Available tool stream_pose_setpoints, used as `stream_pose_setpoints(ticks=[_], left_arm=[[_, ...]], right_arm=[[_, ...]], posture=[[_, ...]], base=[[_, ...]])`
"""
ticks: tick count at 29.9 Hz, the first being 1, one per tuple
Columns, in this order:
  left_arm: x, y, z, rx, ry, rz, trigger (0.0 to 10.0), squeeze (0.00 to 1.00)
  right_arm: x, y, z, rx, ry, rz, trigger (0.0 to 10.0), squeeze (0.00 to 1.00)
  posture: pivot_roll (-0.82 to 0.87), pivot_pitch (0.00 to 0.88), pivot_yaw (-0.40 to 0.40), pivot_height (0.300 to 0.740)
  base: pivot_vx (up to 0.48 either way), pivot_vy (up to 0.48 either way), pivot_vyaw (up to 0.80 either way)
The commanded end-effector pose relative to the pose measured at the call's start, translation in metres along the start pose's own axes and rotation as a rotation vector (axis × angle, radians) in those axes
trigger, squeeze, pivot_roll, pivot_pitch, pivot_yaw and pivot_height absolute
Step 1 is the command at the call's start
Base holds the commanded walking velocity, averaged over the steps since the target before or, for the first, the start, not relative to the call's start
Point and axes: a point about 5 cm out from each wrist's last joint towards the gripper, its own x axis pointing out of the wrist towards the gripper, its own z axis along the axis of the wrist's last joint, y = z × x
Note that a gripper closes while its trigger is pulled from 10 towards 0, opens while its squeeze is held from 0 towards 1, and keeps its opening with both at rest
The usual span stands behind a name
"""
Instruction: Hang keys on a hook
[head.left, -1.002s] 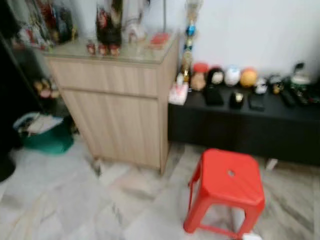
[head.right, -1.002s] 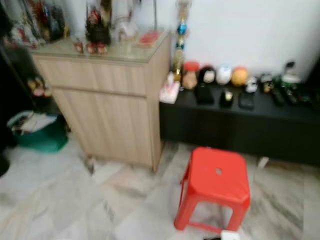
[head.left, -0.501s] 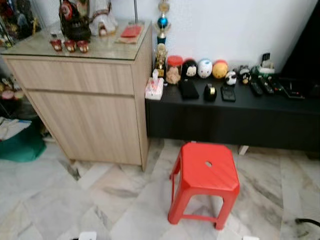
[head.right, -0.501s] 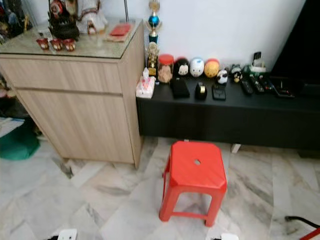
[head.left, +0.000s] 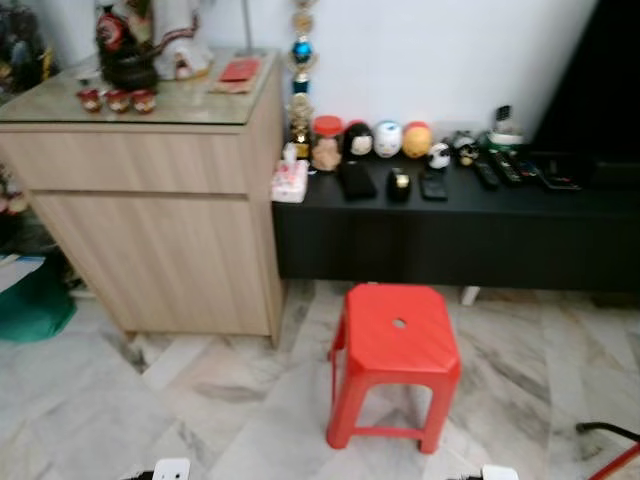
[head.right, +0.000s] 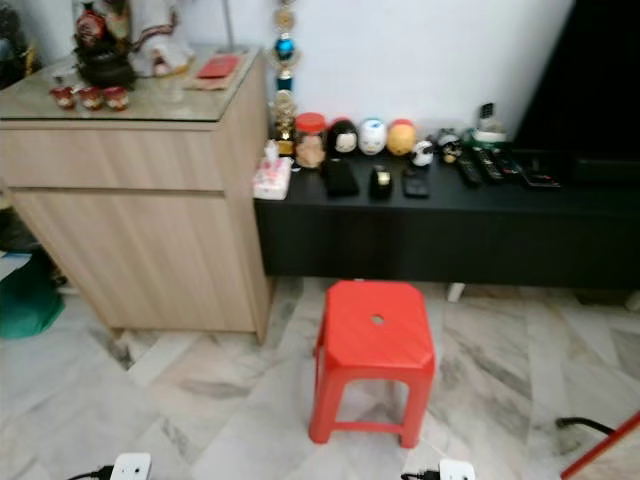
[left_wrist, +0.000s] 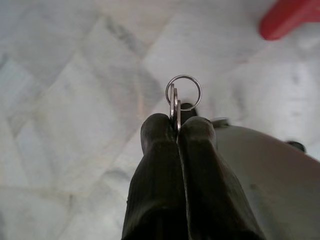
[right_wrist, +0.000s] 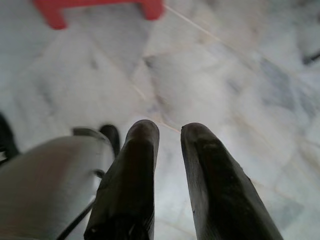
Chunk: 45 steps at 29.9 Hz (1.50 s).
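Red plastic stool (head.right: 374, 345) w/ a small hole in its seat stands on grey-veined white marble floor (head.right: 200, 410), just in front of a long low black cabinet (head.right: 440, 235). Atop that cabinet, against white wall (head.right: 420, 50): red-lidded jar (head.right: 310, 140), row of round figurines (head.right: 372, 136) in black, white & orange, several flat black devices (head.right: 340, 177), remotes toward the rt. Pink-and-white tissue pack (head.right: 271, 176) sits at its left end. Light wood sideboard w/ glass top (head.right: 140, 200) stands beside it, taller, carrying three small red cups (head.right: 90, 97), a dark pot (head.right: 103, 62), a red packet (head.right: 217, 67). Tall trophy w/ blue ball (head.right: 285, 60) rises between the two units. Green bin (head.right: 25, 300) at far left.
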Motion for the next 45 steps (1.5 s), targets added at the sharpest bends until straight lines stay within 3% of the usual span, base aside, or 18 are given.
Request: stream_pose_setpoints(ticks=[1, 45], left_arm=[[0.0001, -0.0023, -0.0004, 0.01, 0.005, -0.01, 10.0, 0.0], [0.0005, -0.002, 0.0003, 0.02, 0.013, -0.027, 10.0, 0.0]], right_arm=[[0.0, -0.0015, 0.0001, 0.005, 0.004, -0.009, 10.0, 0.0], [0.0002, 0.0004, 0.0012, -0.031, 0.01, 0.011, 10.0, 0.0]], posture=[[-0.02, 0.0, -0.05, 0.74], [-0.03, 0.0, -0.047, 0.74]], base=[[0.0, -0.48, -0.77], [0.0, -0.48, -0.03]])
